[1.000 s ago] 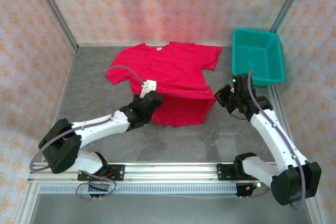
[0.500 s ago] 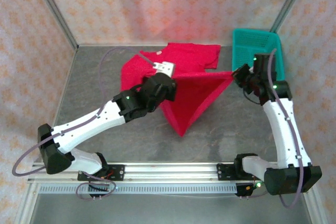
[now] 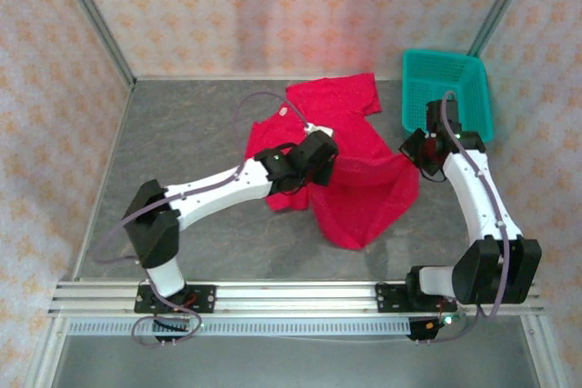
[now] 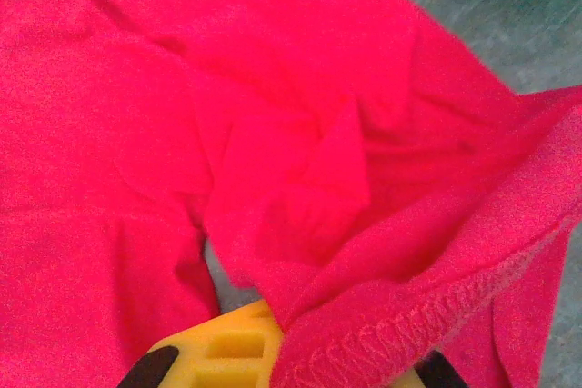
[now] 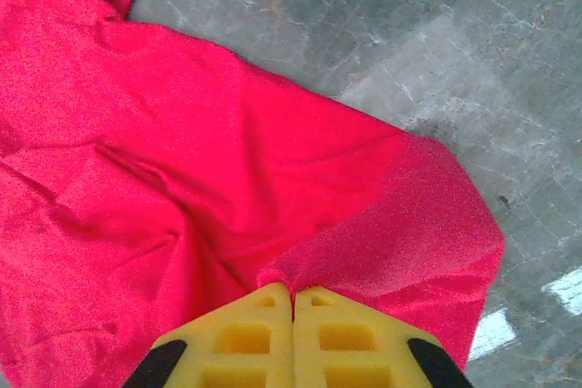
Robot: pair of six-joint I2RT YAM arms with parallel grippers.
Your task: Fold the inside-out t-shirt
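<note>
Cloth is pinched on both sides: your left fingers (image 4: 227, 347) clamp the stitched hem of the red t-shirt (image 3: 364, 197), and your right fingers (image 5: 245, 338) meet tight on a fold. Its hem end is held up and the rest lies bunched on the tabletop (image 3: 182, 134), near the teal basket (image 3: 441, 54).

walls (image 3: 273, 15): pale floral pattern | floor (image 3: 173, 134): grey marbled | near edge: metal rail (image 3: 291, 293)

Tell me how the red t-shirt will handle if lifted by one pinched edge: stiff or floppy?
Likely very floppy: the t-shirt sags in folds between the left gripper and right gripper. Probably light, since small pinches at its edge seem to carry it. It may bunch rather than slide when pushed, judging by its creases.
</note>
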